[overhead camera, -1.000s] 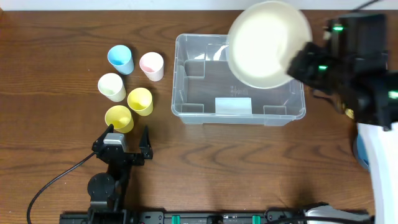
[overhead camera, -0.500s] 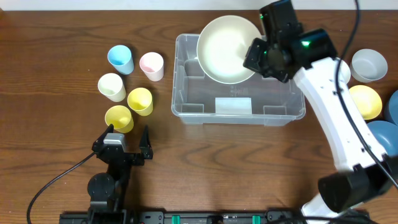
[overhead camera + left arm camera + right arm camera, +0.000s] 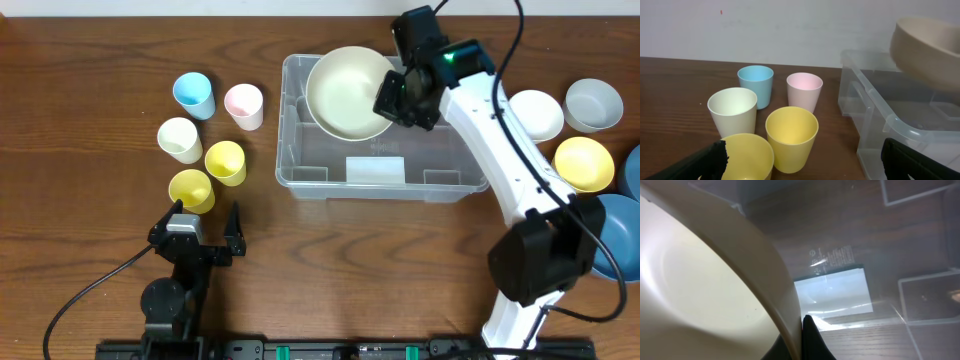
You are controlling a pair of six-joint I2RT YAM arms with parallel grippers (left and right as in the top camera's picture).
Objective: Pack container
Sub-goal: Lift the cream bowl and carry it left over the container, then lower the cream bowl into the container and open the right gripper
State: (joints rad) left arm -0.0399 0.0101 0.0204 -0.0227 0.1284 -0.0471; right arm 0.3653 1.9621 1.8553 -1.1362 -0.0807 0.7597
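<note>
1. Since the frame a second earlier, when the cream bowl point(image 3: 348, 92) was near the container's point(image 3: 285, 130) far right corner, it had moved left and looked smaller, now above the bin's far left part.
2. The right pincer point(image 3: 392, 98) was clamped tight on the bowl's right rim; in the right wrist view a black finger point(image 3: 812, 340) pressed against the smooth, thick, curved wall.
3. The left pincer point(image 3: 203, 215) had not moved: it stood spread wide with nothing between its fingers point(image 3: 700, 162), just beside the nearer yellow cup point(image 3: 191, 190).
4. The container sat mid-counter, a clear plastic rectangle with rounded corners, moulded inner ridges and a white label point(image 3: 832, 295) on its base.
5. Five matte, tapered cups kept their places left of it: blue cup point(image 3: 194, 95), pink cup point(image 3: 244, 106), cream cup point(image 3: 180, 139) and a second yellow cup point(image 3: 225, 162).
6. Round bowls lay to the right on the dark wood-grain counter point(image 3: 400, 260): white bowl point(image 3: 536, 114), grey bowl point(image 3: 593, 104), yellow bowl point(image 3: 583, 163).
</note>
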